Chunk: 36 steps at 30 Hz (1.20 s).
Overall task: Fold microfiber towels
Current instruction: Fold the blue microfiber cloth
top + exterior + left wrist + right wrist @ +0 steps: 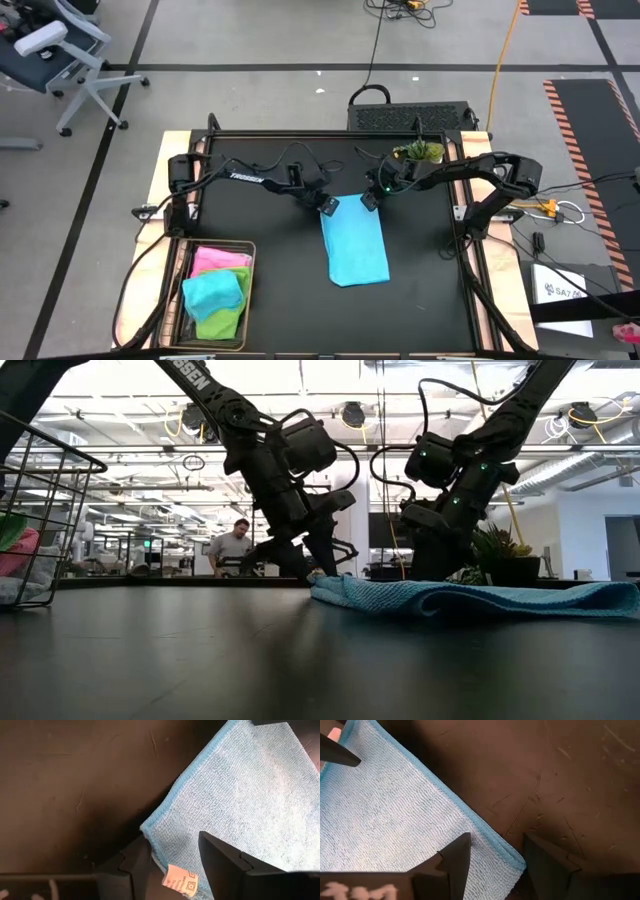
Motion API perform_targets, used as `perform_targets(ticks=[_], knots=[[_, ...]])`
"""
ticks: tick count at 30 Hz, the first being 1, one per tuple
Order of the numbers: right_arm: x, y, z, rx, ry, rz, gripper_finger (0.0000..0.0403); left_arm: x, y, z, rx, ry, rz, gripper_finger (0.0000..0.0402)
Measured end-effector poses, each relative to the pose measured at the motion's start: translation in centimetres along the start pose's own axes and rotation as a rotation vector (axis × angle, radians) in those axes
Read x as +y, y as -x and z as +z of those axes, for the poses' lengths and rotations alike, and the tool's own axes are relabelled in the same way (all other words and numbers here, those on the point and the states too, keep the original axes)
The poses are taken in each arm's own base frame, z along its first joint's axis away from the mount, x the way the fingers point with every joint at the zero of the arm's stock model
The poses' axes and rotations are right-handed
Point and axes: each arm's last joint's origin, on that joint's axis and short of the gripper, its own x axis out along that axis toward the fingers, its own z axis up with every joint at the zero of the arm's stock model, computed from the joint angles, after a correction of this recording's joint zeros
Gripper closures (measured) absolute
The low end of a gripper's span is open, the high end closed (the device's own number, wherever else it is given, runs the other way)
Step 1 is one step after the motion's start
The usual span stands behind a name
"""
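A light blue towel lies folded into a long rectangle on the middle of the black table; it also shows in the low view. My left gripper is open low over the towel's far left corner, one finger over the cloth and one over bare table. My right gripper is open low over the far right corner, standing the same way. Pink, teal and lime green towels lie in the basket. No grey-white towel shows. My left gripper points down with its fingers astride the towel's far left corner; I cannot tell whether they touch the cloth. My right gripper points down with its fingers astride the far right corner; I cannot tell whether they touch it.
A wire mesh basket stands at the table's near left; it also shows in the low view. A small potted plant stands at the far right. A person is in the room behind the table. Bare table lies near and left of the towel.
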Motion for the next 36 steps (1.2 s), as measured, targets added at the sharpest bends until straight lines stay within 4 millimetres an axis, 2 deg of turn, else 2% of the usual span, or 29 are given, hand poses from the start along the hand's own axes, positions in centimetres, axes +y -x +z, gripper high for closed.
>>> perform_targets(ticks=[5, 9, 12, 17, 19, 27, 36], knots=[[0.0, 0.0, 0.0, 0.0, 0.0, -0.001, 0.0236, 0.0, 0.0, 0.1, -0.014, 0.004, 0.012, 0.0236], [0.0, 0.0, 0.0, 0.002, 0.0, -0.006, 0.0264, 0.1, 0.0, 0.1, -0.051, 0.0, 0.05, 0.0248], [0.0, 0.0, 0.0, 0.002, -0.001, -0.009, 0.03, -0.1, 0.0, 0.1, -0.081, -0.01, 0.08, 0.0283], [0.0, -0.1, -0.1, 0.01, -0.001, 0.003, 0.0374, -0.9, -0.1, -0.2, -0.104, -0.058, 0.054, 0.0377], [0.0, -0.1, -0.1, 0.011, 0.0, 0.003, 0.0395, -1.2, -0.1, -0.3, -0.112, -0.076, 0.042, 0.0392], [0.0, 0.4, 0.0, -0.015, 0.001, -0.019, 0.0401, -1.1, -0.1, -0.6, -0.103, -0.091, 0.08, 0.0396], [0.7, 2.9, 0.7, -0.103, 0.013, 0.013, 0.0402, -0.5, 0.2, -0.2, -0.096, -0.089, 0.097, 0.0398]])
